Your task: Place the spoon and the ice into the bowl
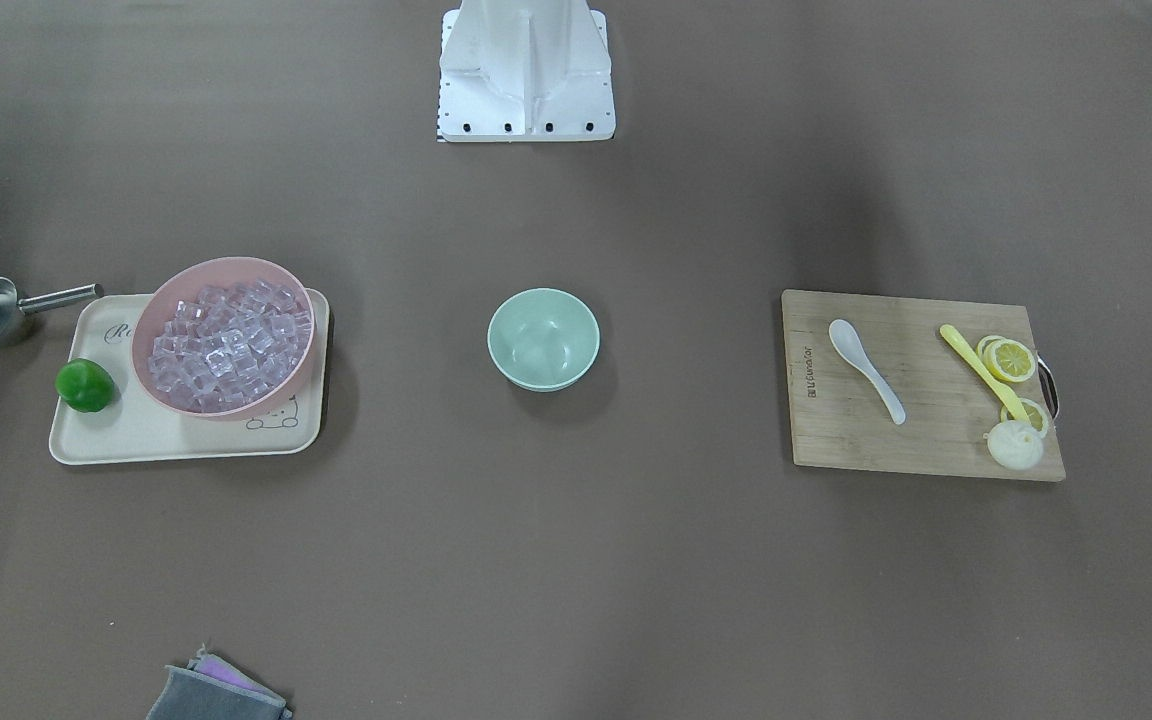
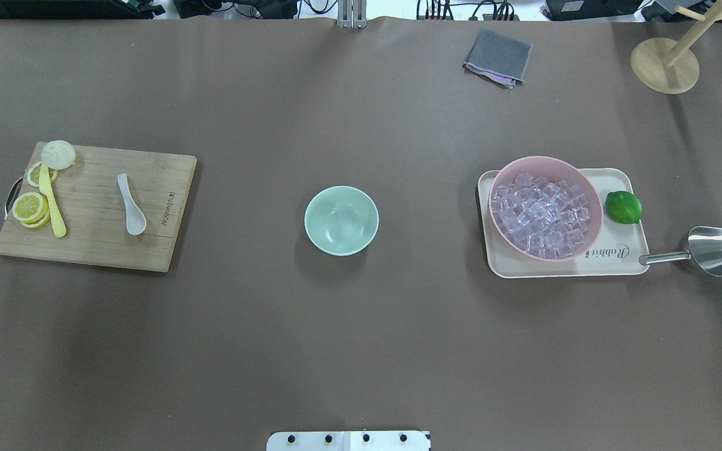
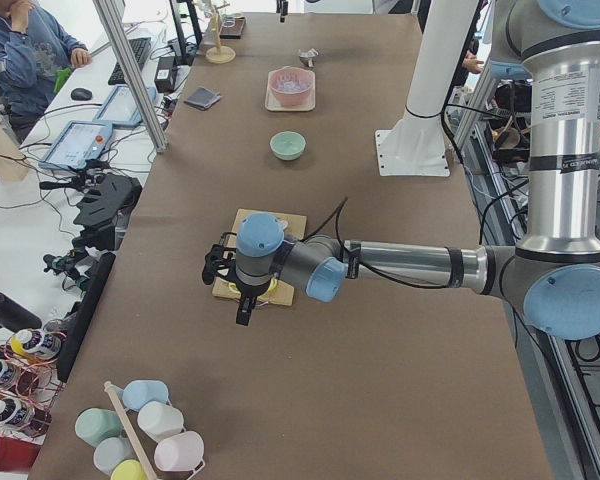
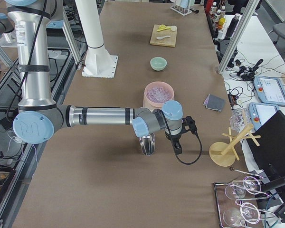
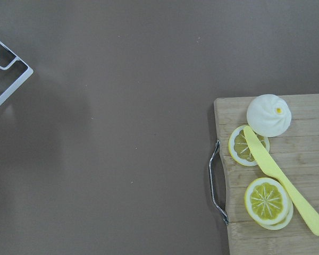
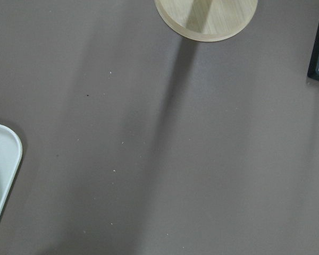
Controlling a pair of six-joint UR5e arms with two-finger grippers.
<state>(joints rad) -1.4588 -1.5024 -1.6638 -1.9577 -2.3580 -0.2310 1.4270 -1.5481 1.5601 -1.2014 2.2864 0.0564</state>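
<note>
The spoon [image 2: 131,213] is glossy white; the mint-green bowl [image 2: 341,220] is smooth and matt; the ice cubes [image 2: 543,216] are clear and glassy. The cutting board [image 2: 91,241] is grained wood, the scoop [image 2: 715,249] is polished metal, and the table cover [image 2: 361,351] is matt.

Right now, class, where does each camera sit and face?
Front: across the table, looking down; robot base on top.
Overhead: above the table, looking down; base below.
Exterior left: table's left end, lengthwise; left arm near.
Exterior right: table's right end, lengthwise; right arm near.
Left wrist: down on the cutting board; no body.
Right wrist: down beside the tray; no body.
Front and overhead share bowl, spoon, ice.
</note>
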